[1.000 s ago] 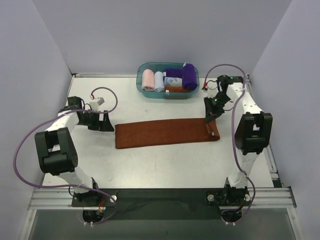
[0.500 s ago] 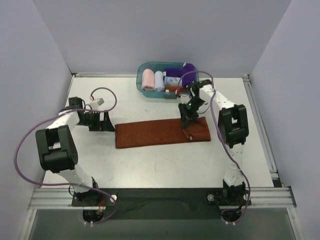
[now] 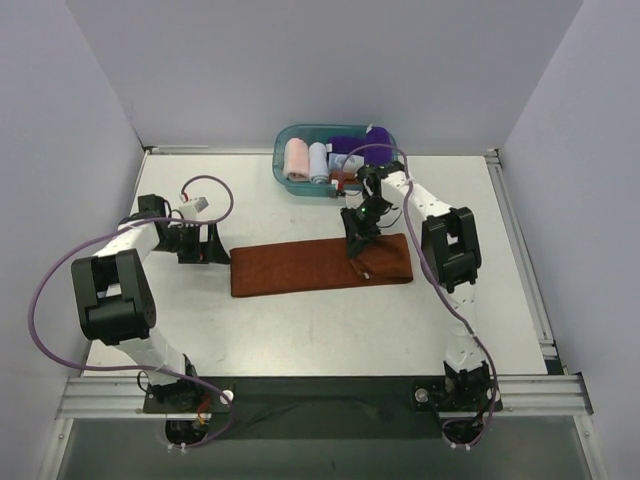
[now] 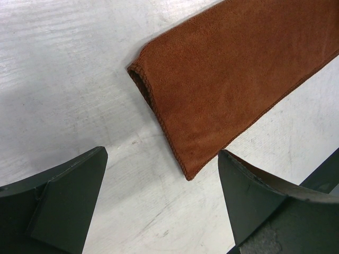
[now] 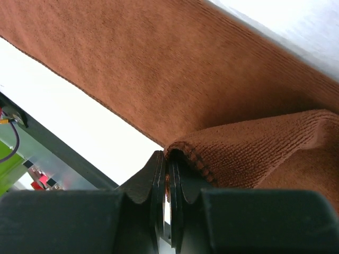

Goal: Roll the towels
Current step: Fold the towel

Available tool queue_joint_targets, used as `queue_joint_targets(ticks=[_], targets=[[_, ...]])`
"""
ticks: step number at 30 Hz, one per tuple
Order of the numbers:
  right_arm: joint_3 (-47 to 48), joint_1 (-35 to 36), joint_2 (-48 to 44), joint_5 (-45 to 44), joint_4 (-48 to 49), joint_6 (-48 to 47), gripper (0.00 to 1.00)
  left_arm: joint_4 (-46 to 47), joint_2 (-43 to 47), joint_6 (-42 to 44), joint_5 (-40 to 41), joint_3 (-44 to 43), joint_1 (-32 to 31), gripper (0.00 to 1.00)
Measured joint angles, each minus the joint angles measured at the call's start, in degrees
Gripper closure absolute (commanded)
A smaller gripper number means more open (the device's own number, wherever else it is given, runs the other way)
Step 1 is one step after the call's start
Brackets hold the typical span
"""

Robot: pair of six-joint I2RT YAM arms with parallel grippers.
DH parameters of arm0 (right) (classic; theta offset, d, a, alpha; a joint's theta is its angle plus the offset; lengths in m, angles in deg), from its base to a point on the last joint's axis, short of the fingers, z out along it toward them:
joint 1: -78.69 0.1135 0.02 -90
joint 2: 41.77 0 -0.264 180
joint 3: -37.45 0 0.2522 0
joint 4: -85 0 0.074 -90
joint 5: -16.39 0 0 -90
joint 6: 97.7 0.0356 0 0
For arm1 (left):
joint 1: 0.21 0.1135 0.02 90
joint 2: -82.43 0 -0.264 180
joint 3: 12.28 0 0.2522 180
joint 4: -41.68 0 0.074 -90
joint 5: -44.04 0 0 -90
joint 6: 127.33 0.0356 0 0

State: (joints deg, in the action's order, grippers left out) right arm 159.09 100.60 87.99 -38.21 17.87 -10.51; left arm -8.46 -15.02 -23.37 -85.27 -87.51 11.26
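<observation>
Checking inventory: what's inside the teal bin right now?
Rolled pink cloth, pale blue roll, purple towel. The right arm covers the bin's near right corner, so contents there are hidden.

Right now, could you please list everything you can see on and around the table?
rust-brown towel: one, rust-brown, flat across the middle of the table, right end lifted and doubled back
bin: one, see-through teal, at the far edge of the table
purple towel: one, deep purple, rolled, at the right end of the bin
pink cloth: one, pink, rolled, at the left end of the bin
pale blue cloth: one, pale blue, rolled, beside the pink one
table: one, white, under everything
left hand: one, black, open, just off the rust-brown towel's left end, not touching
right hand: one, black, shut on the rust-brown towel's right edge
</observation>
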Motion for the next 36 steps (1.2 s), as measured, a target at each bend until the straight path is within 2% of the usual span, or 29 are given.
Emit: queue_joint_targets(ticks=[10,12,17,18,19,20,24,28,29,30,32,33,36], targets=[[1.9,2.9,2.2,0.5,0.0,1.0,1.00,0.0,-0.7,0.0,0.0,0.0,0.0,0.03],[2.5,3.1,2.4,0.5,0.2,1.3,1.00,0.0,-0.7,0.0,0.0,0.0,-0.2,0.12],[4.1,3.5,2.7,0.7,0.5,1.7,1.00,0.6,-0.7,0.0,0.2,1.0,-1.4,0.14],[4.2,3.6,2.7,0.7,0.6,1.8,0.98,0.6,-0.7,0.0,0.3,1.3,-1.8,0.14],[4.2,3.6,2.7,0.7,0.7,1.8,0.88,0.6,-0.7,-0.1,0.5,1.5,-2.3,0.14],[4.2,3.6,2.8,0.8,0.7,2.0,0.68,0.6,-0.7,-0.1,0.5,1.7,-2.7,0.14],[4.1,3.7,3.2,1.7,0.9,2.2,0.58,0.8,-0.7,-0.5,0.9,2.0,-4.3,0.15],[3.3,2.9,2.6,3.1,1.2,1.5,0.61,2.4,-0.7,-1.5,1.0,3.1,-6.5,0.21],[2.7,2.4,2.0,3.4,1.2,1.2,0.66,2.8,-0.7,-1.7,0.9,3.5,-7.3,0.26],[1.9,1.7,1.3,3.7,1.3,0.7,0.69,3.0,-0.7,-1.9,0.9,3.8,-8.0,0.26],[0.7,-0.7,-0.5,3.8,1.2,-0.5,0.77,3.3,-0.7,-2.2,0.9,4.0,-9.6,0.29],[0.3,-2.6,-1.8,3.7,1.2,-1.4,0.80,3.6,-0.7,-2.4,0.9,4.0,-10.4,0.34],[-0.7,-7.7,-4.5,0.9,1.5,-3.5,0.83,4.5,-1.3,-3.1,1.0,4.0,-12.9,0.41]])
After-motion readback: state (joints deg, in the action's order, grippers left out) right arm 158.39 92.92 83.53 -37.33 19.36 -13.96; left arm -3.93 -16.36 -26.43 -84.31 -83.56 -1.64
